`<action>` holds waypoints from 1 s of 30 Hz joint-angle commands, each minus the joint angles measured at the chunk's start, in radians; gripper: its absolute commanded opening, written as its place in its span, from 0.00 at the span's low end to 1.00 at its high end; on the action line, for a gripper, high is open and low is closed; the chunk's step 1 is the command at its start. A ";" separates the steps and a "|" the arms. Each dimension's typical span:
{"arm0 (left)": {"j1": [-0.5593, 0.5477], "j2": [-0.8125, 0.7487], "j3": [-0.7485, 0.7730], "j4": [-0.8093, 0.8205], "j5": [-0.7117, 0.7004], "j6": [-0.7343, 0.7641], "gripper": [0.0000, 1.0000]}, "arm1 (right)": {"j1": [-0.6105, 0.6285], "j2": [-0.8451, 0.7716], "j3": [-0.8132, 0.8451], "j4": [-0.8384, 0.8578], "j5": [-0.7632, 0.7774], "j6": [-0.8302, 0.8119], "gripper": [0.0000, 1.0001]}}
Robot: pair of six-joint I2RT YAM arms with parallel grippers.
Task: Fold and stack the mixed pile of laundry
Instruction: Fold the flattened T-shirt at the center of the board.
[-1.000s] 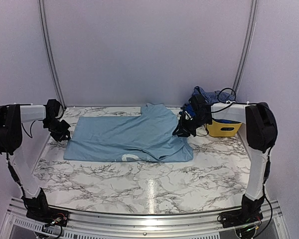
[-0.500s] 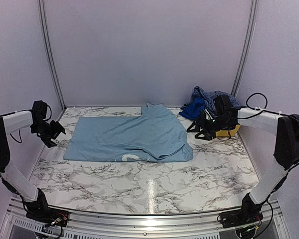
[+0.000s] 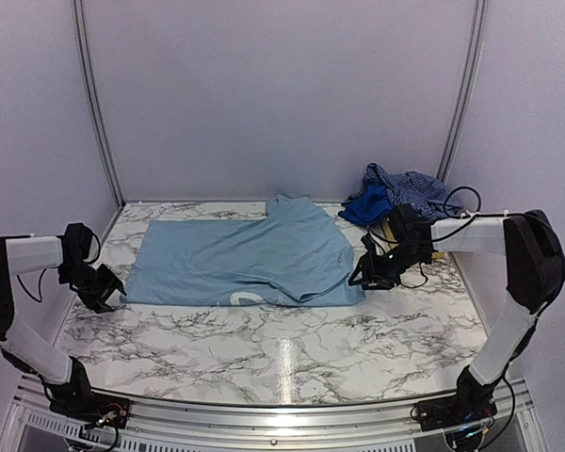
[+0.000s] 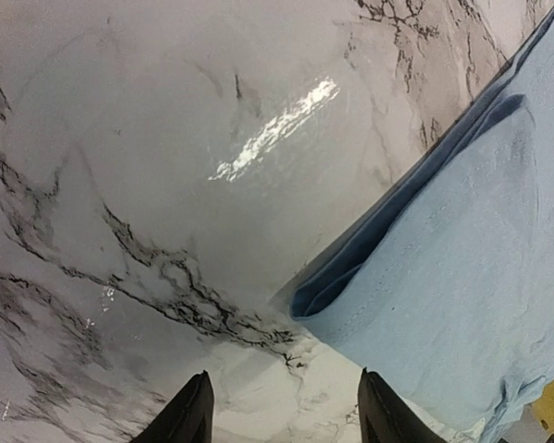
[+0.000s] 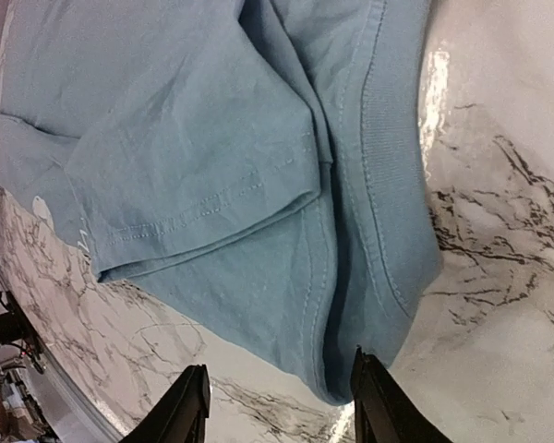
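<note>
Well, in the top view the pale blue T-shirt [image 3: 245, 259] lies spread out in the middle of the marble table [image 3: 282, 348]. The left gripper [image 3: 106, 287] sits low by the shirt's near left corner. The right gripper [image 3: 367, 273] sits low by the near right corner. The rest of the pile, a checked shirt [image 3: 410, 186] and a bright blue piece [image 3: 365, 202], waits at the far right.

In the left wrist view the two fingertips [image 4: 192, 415] stand apart with nothing between them. The shirt's corner [image 4: 323, 300] is just ahead, and two layers of cloth show there. I think a good grab takes both layers, so the fingers should slide low along the table and close right on that corner.

In the right wrist view the fingers [image 5: 189, 406] are apart too, and empty. The shirt's thick stitched edge [image 5: 379, 185] curves down between them, and a sleeve flap [image 5: 212, 185] lies folded on top. The pinch should catch the edge only, not the flap. Both arms should probably lift together, so the fold comes out even.
</note>
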 commanded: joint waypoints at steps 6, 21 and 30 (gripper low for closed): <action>0.003 0.017 -0.041 0.053 0.032 -0.011 0.50 | 0.070 0.072 0.055 -0.003 0.065 -0.096 0.48; 0.002 0.109 -0.023 0.095 0.021 0.016 0.31 | 0.070 0.111 0.011 -0.037 0.154 -0.093 0.33; 0.006 0.105 -0.028 0.089 -0.016 0.003 0.00 | 0.060 0.125 0.016 -0.085 0.192 -0.098 0.00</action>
